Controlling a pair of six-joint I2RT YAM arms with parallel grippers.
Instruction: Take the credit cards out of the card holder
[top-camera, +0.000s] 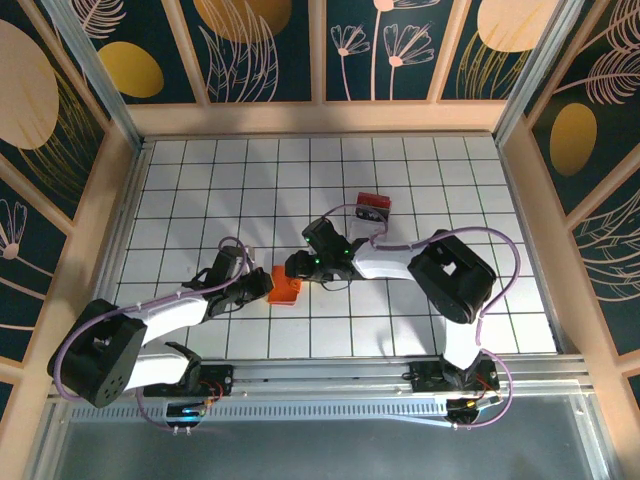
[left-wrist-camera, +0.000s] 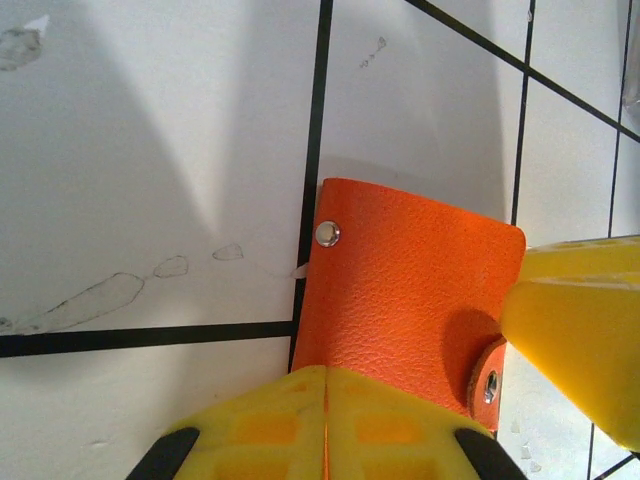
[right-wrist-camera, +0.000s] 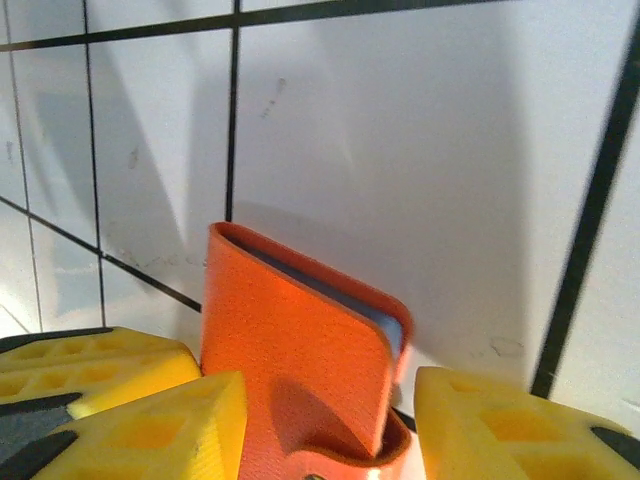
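We saw the white tiled table (top-camera: 200, 180), with the orange card holder (left-wrist-camera: 410, 290) lying near its middle between both arms. Our left gripper (left-wrist-camera: 325, 425) was closed, tips touching the holder's near edge. Our right gripper (right-wrist-camera: 325, 425) stood open, a finger on either side of it

No legible text, label, brand, number or sign anywhere in view.
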